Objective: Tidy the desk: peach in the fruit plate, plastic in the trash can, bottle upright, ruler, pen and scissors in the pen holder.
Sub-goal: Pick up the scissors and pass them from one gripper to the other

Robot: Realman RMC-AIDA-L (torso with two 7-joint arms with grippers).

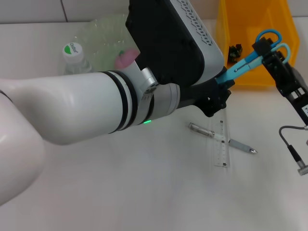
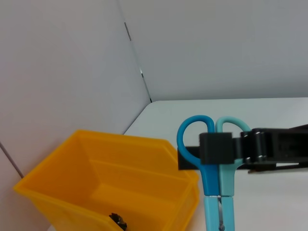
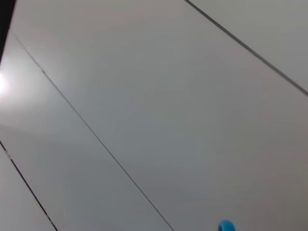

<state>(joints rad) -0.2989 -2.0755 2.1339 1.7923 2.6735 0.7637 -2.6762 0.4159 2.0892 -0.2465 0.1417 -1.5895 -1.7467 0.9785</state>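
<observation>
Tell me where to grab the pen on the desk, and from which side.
Grip the pen on its clear barrel, to the left of the ruler it lies across. Come from straight above with the fingers astride it: it lies flat, and there the fingers would likely miss the ruler. The left gripper and right gripper are both at the scissors.

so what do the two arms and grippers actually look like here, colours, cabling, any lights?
Left arm: glossy white cylindrical shell, black bands at the joint, silver metal collar, small green light underneath, large black textured wrist housing, black left gripper. Right gripper: black, blocky, with rectangular finger pads and silver pins at the knuckle; a grey cable ending in a metal plug hangs beside the right arm.
</observation>
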